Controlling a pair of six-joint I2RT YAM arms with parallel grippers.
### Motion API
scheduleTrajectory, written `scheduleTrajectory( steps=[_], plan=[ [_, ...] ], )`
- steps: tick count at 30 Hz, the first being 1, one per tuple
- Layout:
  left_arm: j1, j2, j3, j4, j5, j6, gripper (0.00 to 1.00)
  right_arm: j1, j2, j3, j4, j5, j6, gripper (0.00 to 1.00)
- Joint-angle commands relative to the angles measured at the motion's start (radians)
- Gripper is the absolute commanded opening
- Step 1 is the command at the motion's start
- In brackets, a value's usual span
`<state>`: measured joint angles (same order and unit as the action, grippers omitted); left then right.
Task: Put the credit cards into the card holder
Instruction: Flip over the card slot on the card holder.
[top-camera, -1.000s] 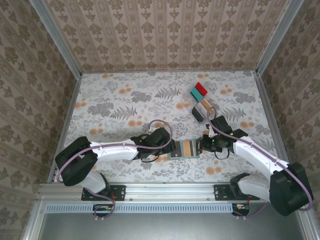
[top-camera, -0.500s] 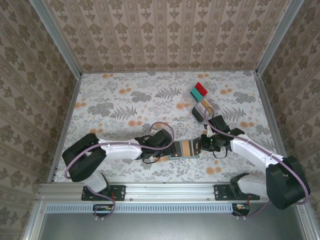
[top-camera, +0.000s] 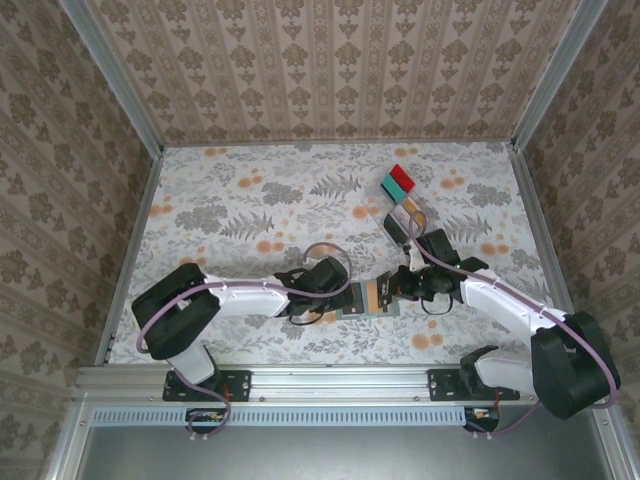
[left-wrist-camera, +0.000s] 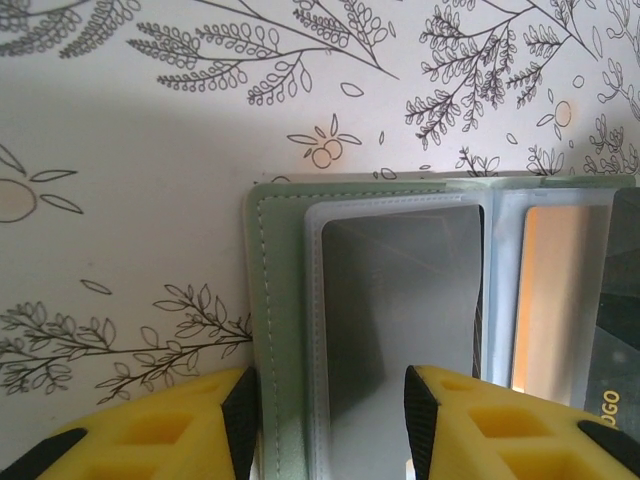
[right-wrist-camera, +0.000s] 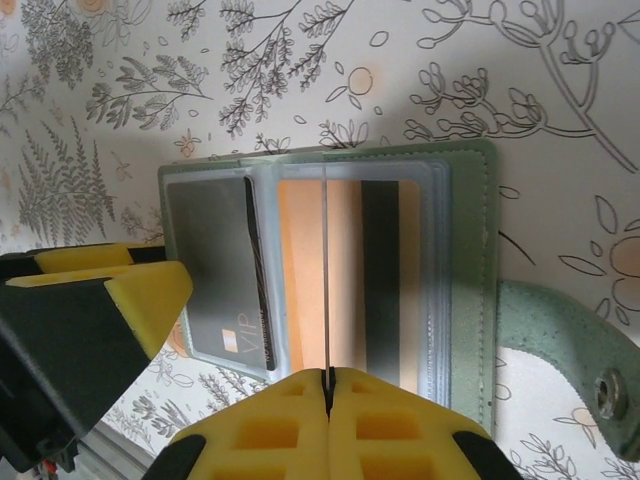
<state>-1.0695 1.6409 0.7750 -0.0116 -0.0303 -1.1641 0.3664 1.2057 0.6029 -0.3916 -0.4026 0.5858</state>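
Since a second ago the right arm has shifted leftward, bringing its fingers over the right edge of the card holder (top-camera: 370, 299), and the left arm's elbow has swung toward the centre.

Card holder: lying open and flat on the floral surface (top-camera: 250, 200), near the front edge, between the two arms.

Left fingers (left-wrist-camera: 215, 395): standing apart, one just outside the holder's stitched border and the other over the first clear sleeve. Nothing is clamped between them. That sleeve contains a dark grey card (left-wrist-camera: 400, 290). The next sleeve along contains an orange card (left-wrist-camera: 555, 290).

Right fingers (right-wrist-camera: 345, 405): pressed together, with a thin edge rising from between them across the orange card. Whether this edge is a card or a clear leaf cannot be determined.

Red card (top-camera: 403, 173) and teal card (top-camera: 394, 186): near the back edge of the surface, a little right of centre, well apart from the holder.
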Motion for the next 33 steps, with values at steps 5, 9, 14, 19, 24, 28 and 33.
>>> scheduleTrajectory(
  steps=[5, 9, 14, 19, 24, 28, 33],
  plan=[
    [-0.016, 0.033, 0.013, 0.028, 0.027, -0.021, 0.45, 0.005, -0.047, 0.040, -0.140, 0.154, -0.064, 0.06],
    [-0.016, 0.033, 0.012, 0.026, 0.026, -0.023, 0.45, 0.007, -0.034, 0.034, -0.141, 0.161, -0.067, 0.06],
    [-0.017, 0.033, 0.013, 0.027, 0.024, -0.025, 0.45, 0.007, -0.042, 0.037, -0.140, 0.183, -0.072, 0.06],
    [-0.017, 0.035, 0.014, 0.027, 0.025, -0.023, 0.45, 0.006, -0.033, 0.038, -0.166, 0.189, -0.086, 0.06],
    [-0.018, 0.037, 0.017, 0.026, 0.027, -0.021, 0.45, 0.006, 0.000, 0.013, -0.115, 0.170, -0.083, 0.06],
    [-0.017, 0.040, 0.018, 0.027, 0.030, -0.022, 0.45, 0.007, 0.024, -0.007, -0.060, 0.106, -0.056, 0.06],
    [-0.018, 0.040, 0.019, 0.026, 0.030, -0.022, 0.45, 0.007, -0.019, -0.011, -0.029, 0.070, -0.017, 0.06]
  ],
)
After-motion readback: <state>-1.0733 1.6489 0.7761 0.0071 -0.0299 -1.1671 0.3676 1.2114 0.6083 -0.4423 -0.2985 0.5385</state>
